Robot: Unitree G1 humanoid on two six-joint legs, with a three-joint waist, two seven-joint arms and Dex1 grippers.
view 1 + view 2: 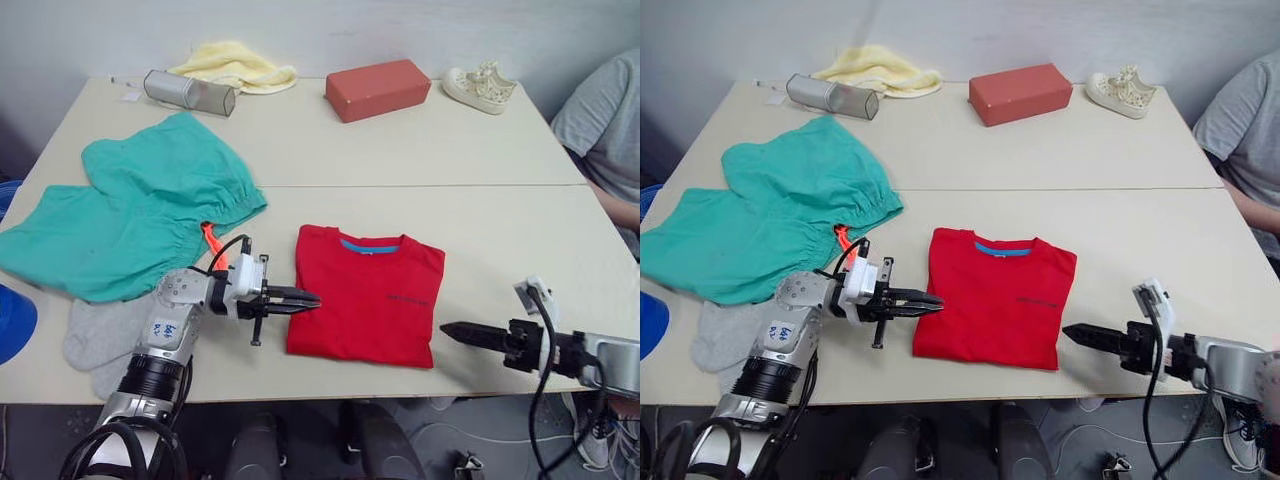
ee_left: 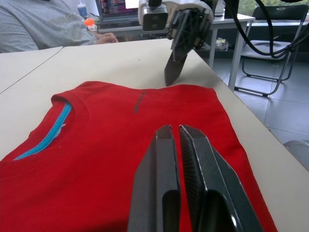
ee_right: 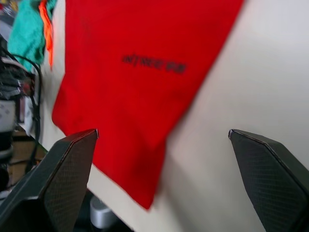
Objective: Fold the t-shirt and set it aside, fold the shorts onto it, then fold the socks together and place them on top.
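Note:
The red t-shirt (image 1: 365, 295) lies folded into a rectangle near the table's front edge, its blue neck band facing away from me. The teal shorts (image 1: 130, 215) are spread flat at the left, the orange drawstring (image 1: 211, 241) showing at the waistband. The grey socks (image 1: 100, 335) lie at the front left, partly under my left arm. My left gripper (image 1: 312, 300) is shut with nothing in it, just over the t-shirt's left edge. My right gripper (image 1: 447, 329) points at the t-shirt's right edge from just beside it. In the right wrist view its fingers (image 3: 63, 169) stand wide apart.
Along the table's (image 1: 480, 220) far edge lie a pale yellow cloth (image 1: 235, 65), a silver cylinder (image 1: 190, 92), a red-brown block (image 1: 377, 89) and a white sneaker (image 1: 480, 87). A person in a grey shirt (image 1: 600, 120) sits at the right.

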